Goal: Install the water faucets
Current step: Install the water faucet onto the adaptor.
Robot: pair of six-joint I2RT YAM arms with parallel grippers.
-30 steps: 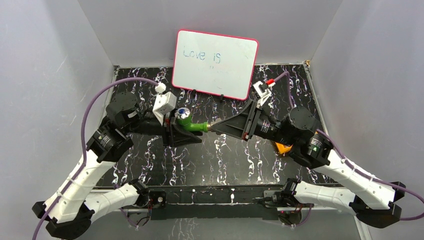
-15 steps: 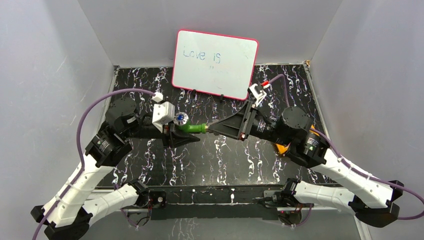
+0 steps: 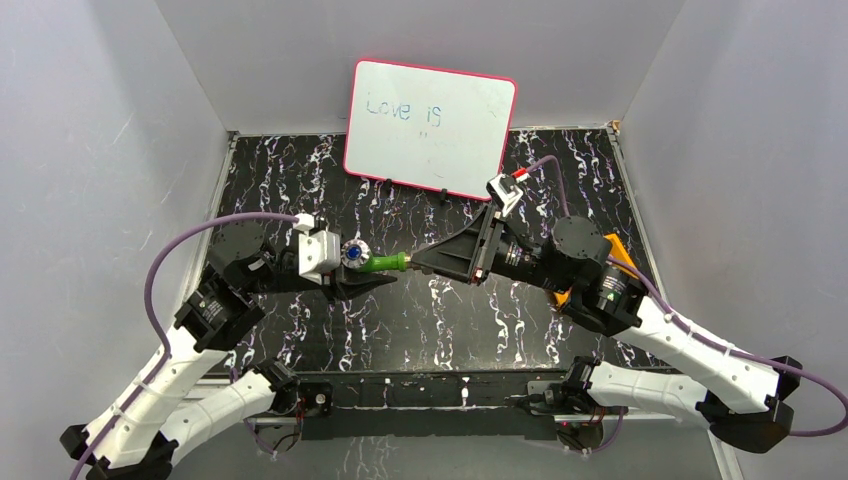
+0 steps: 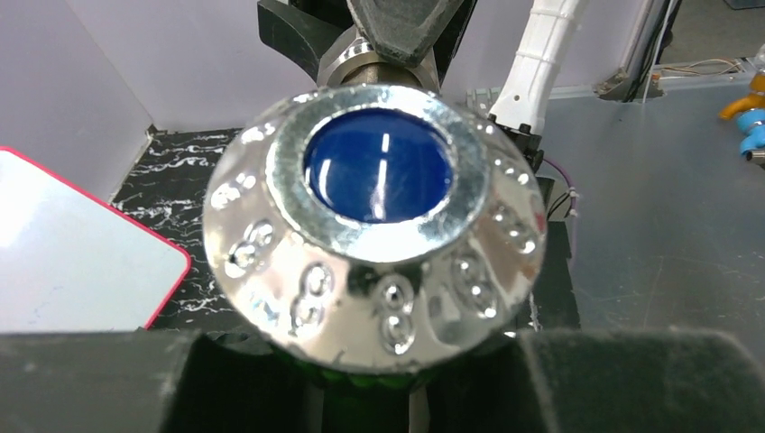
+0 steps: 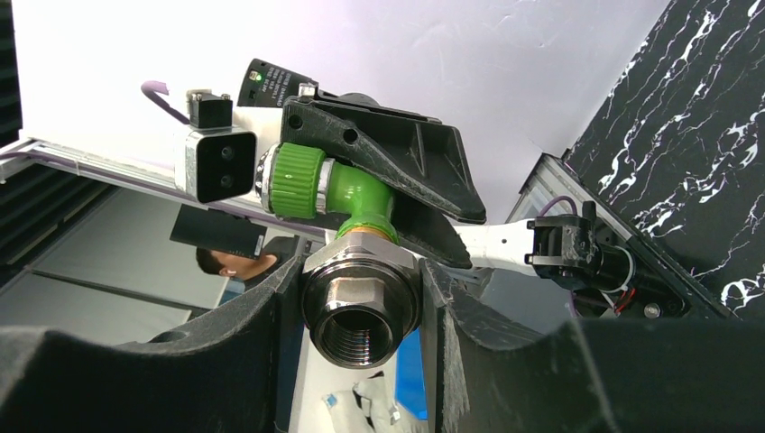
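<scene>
The water faucet (image 3: 383,263), a small green tap, hangs above the table's middle, gripped from both sides. My left gripper (image 3: 365,270) is shut on its green body just below the round blue-and-silver knob (image 3: 352,253). That knob (image 4: 374,225) fills the left wrist view, with green plastic (image 4: 361,397) showing between the black fingers (image 4: 99,383). My right gripper (image 3: 415,260) is shut on the faucet's silver threaded fitting (image 5: 361,302), whose open threaded bore faces the right wrist camera. The green elbow (image 5: 352,194) rises behind it into the left gripper's black fingers (image 5: 388,149).
A red-framed whiteboard (image 3: 430,128) stands at the back of the black marbled table (image 3: 450,310). An orange tray (image 3: 568,294) peeks out from under the right arm. Grey walls close in on the left, right and back.
Both arms have lowered slightly with the faucet between them. The left wrist has rolled, with the knob still facing up.
</scene>
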